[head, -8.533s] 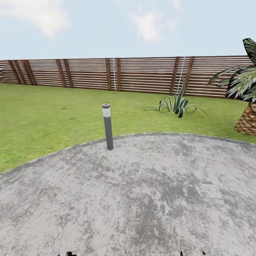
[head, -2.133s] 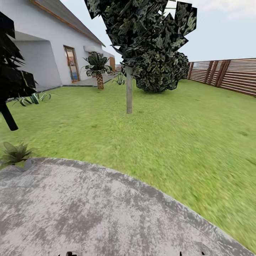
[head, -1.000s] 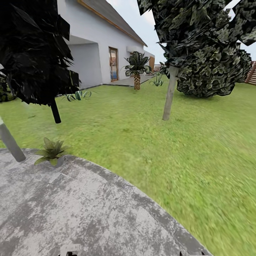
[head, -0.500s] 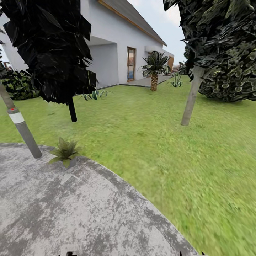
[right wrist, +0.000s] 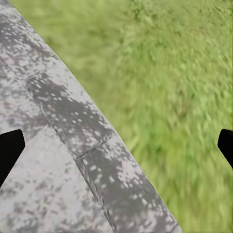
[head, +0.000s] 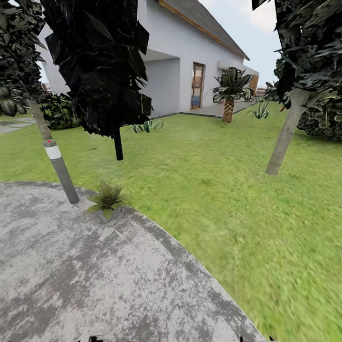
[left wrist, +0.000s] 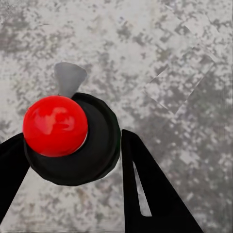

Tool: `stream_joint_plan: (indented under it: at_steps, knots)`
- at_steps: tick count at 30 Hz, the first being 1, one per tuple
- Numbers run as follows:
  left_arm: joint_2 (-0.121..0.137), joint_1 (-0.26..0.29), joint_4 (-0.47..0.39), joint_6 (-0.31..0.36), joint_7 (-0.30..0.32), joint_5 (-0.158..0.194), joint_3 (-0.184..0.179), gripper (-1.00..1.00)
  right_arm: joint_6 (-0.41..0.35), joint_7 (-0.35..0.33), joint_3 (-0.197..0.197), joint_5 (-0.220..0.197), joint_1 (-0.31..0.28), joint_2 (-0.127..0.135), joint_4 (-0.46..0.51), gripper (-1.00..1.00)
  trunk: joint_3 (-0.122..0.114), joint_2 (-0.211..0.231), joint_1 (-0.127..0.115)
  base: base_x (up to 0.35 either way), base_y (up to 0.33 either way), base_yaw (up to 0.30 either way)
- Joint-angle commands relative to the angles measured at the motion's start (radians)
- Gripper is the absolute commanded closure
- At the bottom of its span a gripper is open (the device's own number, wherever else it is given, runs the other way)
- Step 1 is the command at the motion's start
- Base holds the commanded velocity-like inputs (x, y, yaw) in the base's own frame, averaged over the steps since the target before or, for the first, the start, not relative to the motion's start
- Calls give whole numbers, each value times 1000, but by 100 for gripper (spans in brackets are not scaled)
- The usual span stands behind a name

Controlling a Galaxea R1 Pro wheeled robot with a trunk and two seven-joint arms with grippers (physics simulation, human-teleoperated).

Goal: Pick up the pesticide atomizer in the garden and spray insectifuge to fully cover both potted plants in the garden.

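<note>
Head view is showing one potted plant (head: 107, 198), a low rosette of pointed green leaves, sitting just beside the grey bollard lamp (head: 57, 164), on the side away from the patio's middle, right at the rim of the mottled paved patio (head: 95, 275). The second plant's place cannot be told.

In the left wrist view the left end effector (left wrist: 73, 138) is pressing its two dark fingers against either side of a round dark body with a red cap and a pale spout. I am reading this as the pesticide atomizer (left wrist: 99, 145) seen end-on, gripped and hanging over the paving. In the right wrist view the right end effector (right wrist: 116, 145) is gaping wide and carrying nothing, hovering over the patio's edge where it meets the lawn (right wrist: 184, 73).

By my judgement the pick-up is done and the robot is travelling to find the plants, so spraying is not yet begun. The next move is calling for a closer approach to the rosette by the bollard lamp, with the spout aimed down at the leaves.

Beyond the bollard lamp a dark-leaved tree (head: 99, 61) is standing on the grass, a white house (head: 190, 57) is rising behind it, and a small palm (head: 229, 92) is standing near the door. The lamp itself is crowding the plant and may be hampering the arm's reach.
</note>
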State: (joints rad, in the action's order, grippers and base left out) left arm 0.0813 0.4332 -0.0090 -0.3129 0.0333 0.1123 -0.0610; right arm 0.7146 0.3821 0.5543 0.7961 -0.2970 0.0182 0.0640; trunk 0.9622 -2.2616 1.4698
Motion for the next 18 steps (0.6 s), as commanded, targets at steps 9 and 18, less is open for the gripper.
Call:
stream_joint_plan:
  at_steps: [9,18]
  knots:
    - [0,1,1,-3,3,12,-6,100,2,8,4,11,-1,0,-1,-100,1,0,0,174,60,273]
    - [0,1,1,-3,4,12,-6,100,2,8,4,11,-1,0,-2,-100,1,0,0,300,174,273]
